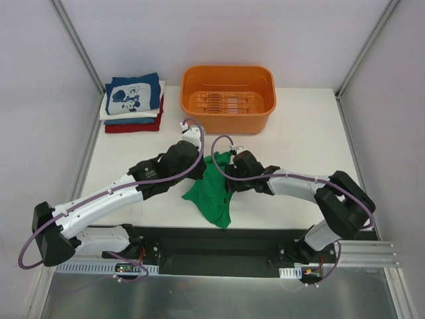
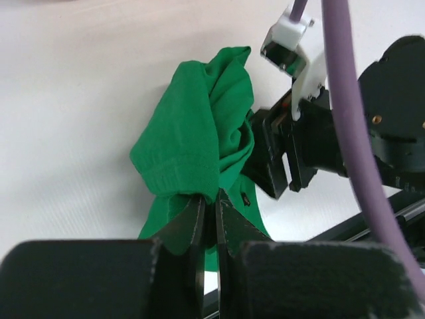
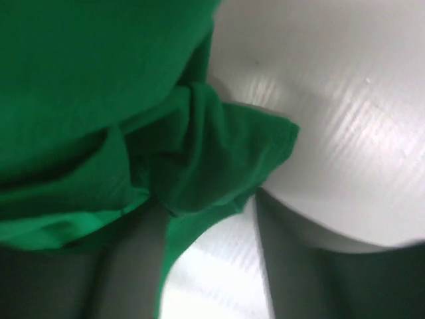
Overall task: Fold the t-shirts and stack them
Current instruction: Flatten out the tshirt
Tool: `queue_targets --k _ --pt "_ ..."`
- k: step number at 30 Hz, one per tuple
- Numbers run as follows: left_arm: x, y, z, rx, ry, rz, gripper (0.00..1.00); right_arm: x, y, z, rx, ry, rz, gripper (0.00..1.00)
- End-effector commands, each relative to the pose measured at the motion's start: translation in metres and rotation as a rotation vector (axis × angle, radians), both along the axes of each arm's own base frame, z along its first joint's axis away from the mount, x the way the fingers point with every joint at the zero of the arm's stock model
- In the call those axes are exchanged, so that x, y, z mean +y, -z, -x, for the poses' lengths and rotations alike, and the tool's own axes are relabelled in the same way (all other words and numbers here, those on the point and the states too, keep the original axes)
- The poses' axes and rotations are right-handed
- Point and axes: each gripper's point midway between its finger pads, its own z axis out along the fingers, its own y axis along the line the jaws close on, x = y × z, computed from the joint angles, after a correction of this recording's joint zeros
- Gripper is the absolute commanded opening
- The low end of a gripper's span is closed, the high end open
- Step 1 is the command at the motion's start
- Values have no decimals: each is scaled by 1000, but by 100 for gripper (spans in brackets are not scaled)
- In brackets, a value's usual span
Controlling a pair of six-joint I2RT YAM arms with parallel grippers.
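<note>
The bright green t-shirt (image 1: 211, 194) lies crumpled on the white table between my two grippers. My left gripper (image 1: 202, 166) is shut on a bunched hem of the green shirt (image 2: 192, 139), jaws pinched together (image 2: 211, 203). My right gripper (image 1: 224, 167) is at the shirt's right side, fingers apart. In the right wrist view a green fold (image 3: 219, 159) lies between and over its blurred fingers (image 3: 206, 266). Folded shirts are stacked (image 1: 133, 103) at the far left: navy with white cartoon print on top, then white, blue-grey and red.
The orange plastic tub (image 1: 228, 81) stands at the back centre, right of the stack. The black mounting rail (image 1: 219, 246) runs along the near table edge. Grey walls close in the left and right sides.
</note>
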Motion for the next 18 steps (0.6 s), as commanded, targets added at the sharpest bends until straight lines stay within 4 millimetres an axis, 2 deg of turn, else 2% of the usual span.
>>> queue_targets --k 1,2,4,5,7,8,9,10,13,16,18 --pt "23 7 -1 0 -114 40 1 27 -11 -23 -68 5 -47 32" --pt "28 6 1 -4 -128 50 5 27 -9 -23 -68 11 -41 24" --pt "41 20 3 23 -175 38 9 21 -11 -22 -70 31 -26 8" --pt "48 20 4 22 -190 49 11 15 -14 -26 -95 55 -3 5" --pt "63 34 7 50 -236 41 20 -3 -25 -25 -120 89 51 1" --pt "68 33 9 46 -245 55 28 -14 -30 -30 -155 122 93 1" --pt "75 44 12 62 -260 47 37 -21 -36 -31 -174 122 121 1" --pt "82 46 13 66 -279 56 42 -30 -47 -30 -187 132 144 1" --pt "95 62 18 109 -312 59 60 -48 -56 -27 -209 146 211 1" --pt "102 74 20 141 -332 62 71 -57 -63 -23 -212 141 236 1" --pt "110 81 17 160 -367 56 73 -60 -65 -21 -212 145 239 1"
